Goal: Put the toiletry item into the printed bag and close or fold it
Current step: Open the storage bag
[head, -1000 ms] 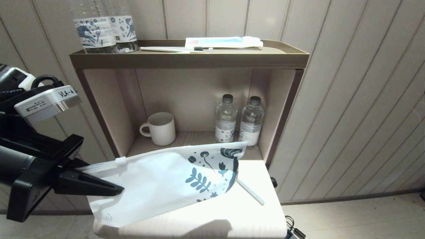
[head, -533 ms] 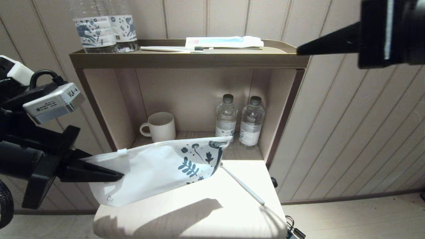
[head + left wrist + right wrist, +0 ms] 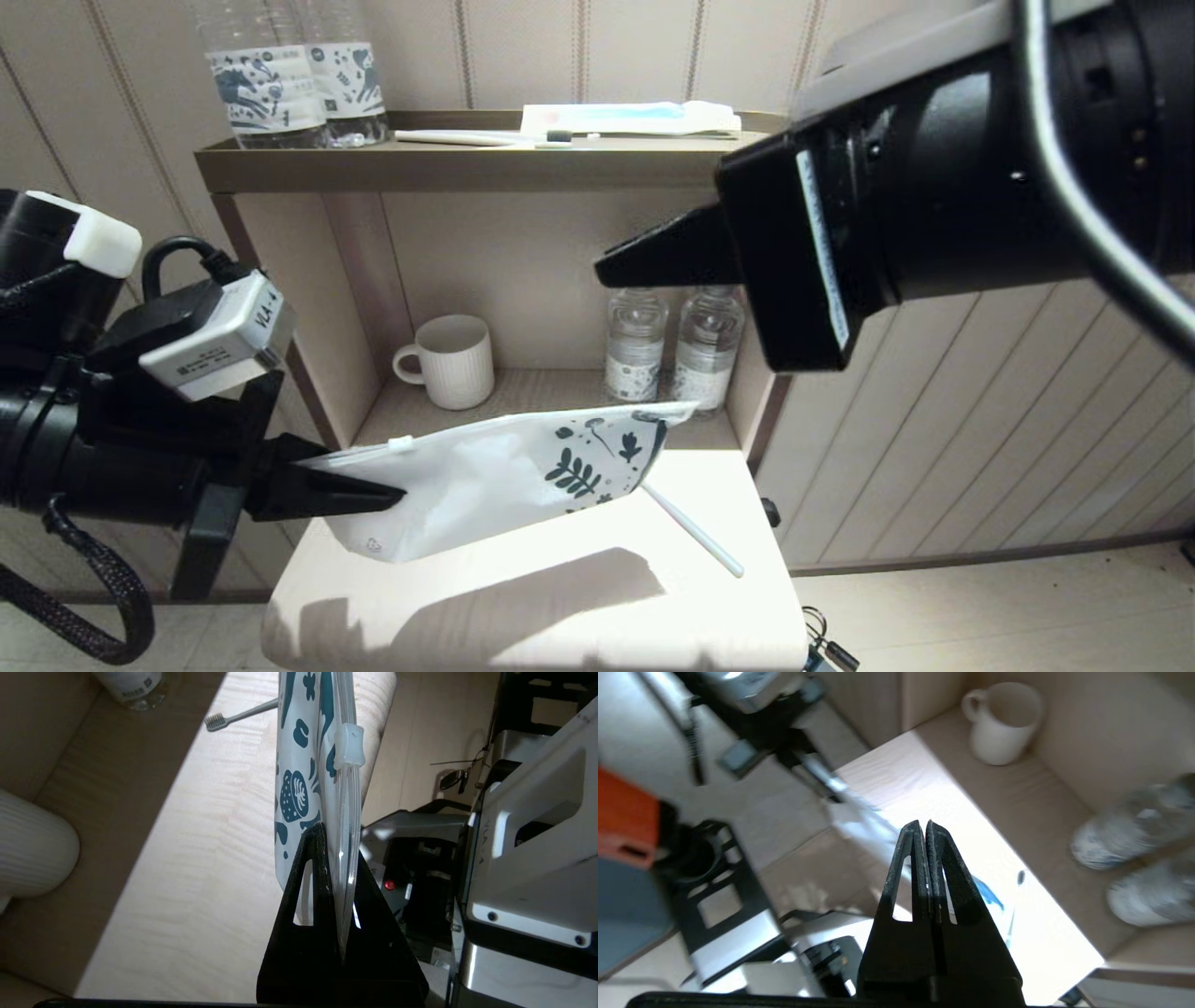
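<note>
Swung in above, the right gripper [image 3: 607,271], jaws shut and empty, hides bottle caps; left gripper [image 3: 397,495] clamps the printed bag [image 3: 504,476]

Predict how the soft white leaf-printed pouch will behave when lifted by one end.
The soft white leaf-printed pouch, pinched by the left pincer, probably holds its shape: its free end stays stretched out above the pale wooden tabletop. It looks flat, so likely light.
</note>
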Robot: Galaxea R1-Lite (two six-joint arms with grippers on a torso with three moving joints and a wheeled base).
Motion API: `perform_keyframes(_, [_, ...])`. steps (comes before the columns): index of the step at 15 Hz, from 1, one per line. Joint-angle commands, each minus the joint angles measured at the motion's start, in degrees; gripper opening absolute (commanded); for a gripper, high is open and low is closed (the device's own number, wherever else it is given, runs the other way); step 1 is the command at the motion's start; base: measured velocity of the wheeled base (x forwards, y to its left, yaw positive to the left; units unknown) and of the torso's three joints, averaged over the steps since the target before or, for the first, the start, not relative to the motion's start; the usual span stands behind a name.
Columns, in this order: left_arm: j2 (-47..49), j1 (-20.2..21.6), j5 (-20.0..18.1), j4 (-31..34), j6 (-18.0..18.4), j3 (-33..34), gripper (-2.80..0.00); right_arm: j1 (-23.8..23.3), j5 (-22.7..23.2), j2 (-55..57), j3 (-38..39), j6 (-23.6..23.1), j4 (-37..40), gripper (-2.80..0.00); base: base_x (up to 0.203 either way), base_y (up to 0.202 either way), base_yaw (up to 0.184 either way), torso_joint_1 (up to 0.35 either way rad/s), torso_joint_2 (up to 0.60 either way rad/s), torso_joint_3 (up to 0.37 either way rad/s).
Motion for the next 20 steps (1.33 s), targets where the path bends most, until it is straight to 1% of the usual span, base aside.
perform_keyframes(1, [0.49,-1.64,0.61,-1.43,0.22,1.29,-2.8,0.33,4.71,-0.05,-0.01,0.01,1.04,-2.8,0.0,0.0,0.0,0.0,0.0,0.0])
perform_keyframes(2, [0.57,-2.39,2.82,-1.81,0.34,1.31,-2.8,0.3,7.58,-0.07,-0.01,-0.24,2.53,-2.8,0.0,0.0,0.0,0.0,0.0,0.0])
perform_keyframes(3, [0.56,-3.86,7.42,-3.01,0.64,1.6,-2.8,0.19,9.95,0.08,0.05,-1.63,4.44,-2.8,0.0,0.0,0.0,0.0,0.0,0.0])
perform_keyframes(4, [0.49,-5.47,9.87,-5.56,1.03,2.2,-2.8,-0.26,10.7,0.55,0.21,-3.68,5.11,-2.8,0.0,0.0,0.0,0.0,0.0,0.0])
perform_keyframes(5, [0.21,-6.55,10.45,-6.42,1.16,2.6,-2.8,-0.42,10.87,0.84,0.6,-5.57,5.22,-2.8,0.0,0.0,0.0,0.0,0.0,0.0])
perform_keyframes(6, [-0.17,-7.52,10.76,-6.24,1.18,2.53,-2.8,-0.43,11.01,1.01,1.11,-7.43,5.5,0.0,0.0,0.0,0.0,0.0,0.0,0.0])
perform_keyframes(7, [-0.31,-7.83,10.92,-6.13,1.27,2.47,-2.8,-0.43,11.3,1.06,2.26,-9.47,6.38,0.0,0.0,0.0,0.0,0.0,0.0,0.0])
perform_keyframes(9, [-0.17,-9.38,11.26,-6.1,1.36,2.47,-2.8,-0.66,13.58,1.07,4.77,-11.13,7.78,0.0,0.0,0.0,0.0,0.0,0.0,0.0])
perform_keyframes(10, [0.28,-10.14,11.27,-6.04,1.36,2.39,-2.8,-1.37,13.96,0.91,6.55,-11.85,7.83,0.0,0.0,0.0,0.0,0.0,0.0,0.0])
perform_keyframes(11, [0.82,-11.08,11.33,-6.05,1.36,2.38,-2.8,-2.49,14.08,0.71,8.11,-13.7,7.84,0.0,0.0,0.0,0.0,0.0,0.0,0.0])
perform_keyframes(14, [2.71,-13.81,12.5,-6.22,1.44,2.59,-2.8,-5.06,14.02,0.37,10.17,-14.89,7.42,0.0,0.0,0.0,0.0,0.0,0.0,0.0])
perform_keyframes(17, [5.08,-15.21,12.28,-6.68,1.45,2.45,-2.8,-4.89,14.74,0.56,11.56,-15.37,7.02,0.0,0.0,0.0,0.0,0.0,0.0,0.0])
perform_keyframes(20, [5.75,-15.15,11.89,-6.72,1.34,2.46,-2.8,-4.19,17.56,0.75,16.18,-15.47,-0.21,0.0,0.0,0.0,0.0,0.0,0.0,0.0])
